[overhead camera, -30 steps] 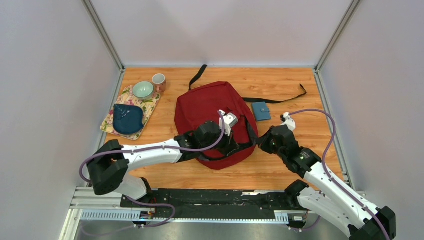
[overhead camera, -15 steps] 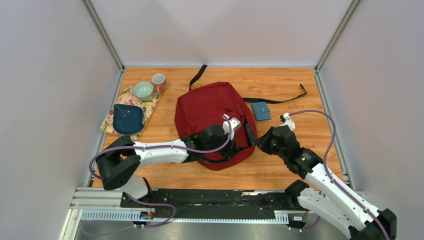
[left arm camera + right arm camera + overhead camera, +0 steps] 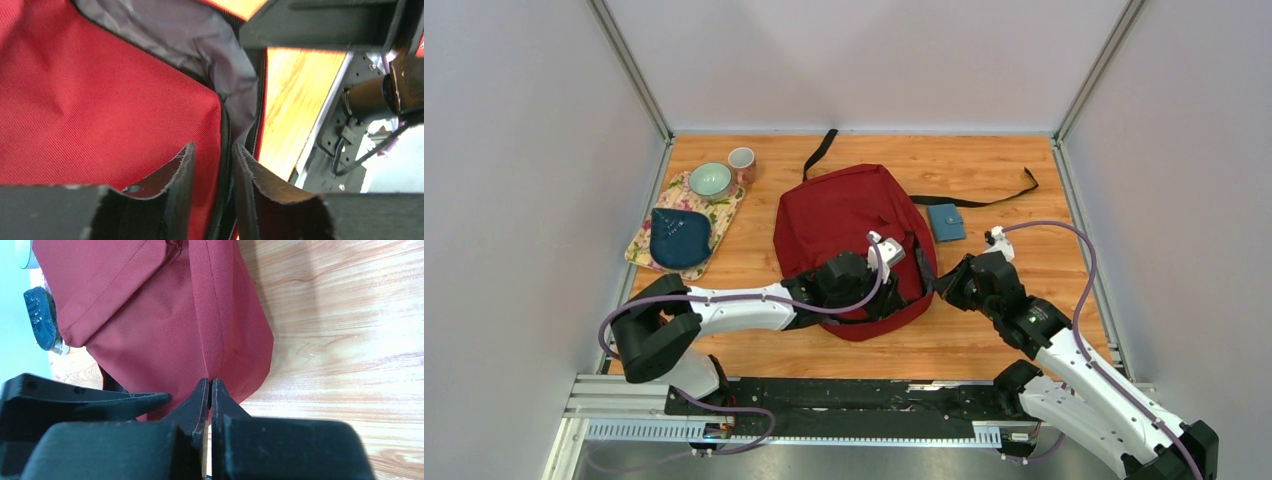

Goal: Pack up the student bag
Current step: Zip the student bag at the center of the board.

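Left hand (image 3: 214,147) slightly parted, we see, astride the open edge of the student bag (image 3: 100,100); right hand (image 3: 210,381) pinched shut on its seam

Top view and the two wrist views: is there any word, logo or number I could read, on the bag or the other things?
No text can be read in any view.
bag: plain red fabric, no label showing.
wallet, dish, cup, bowl: no writing seen, though they look small from above.
mat: flower pattern only.
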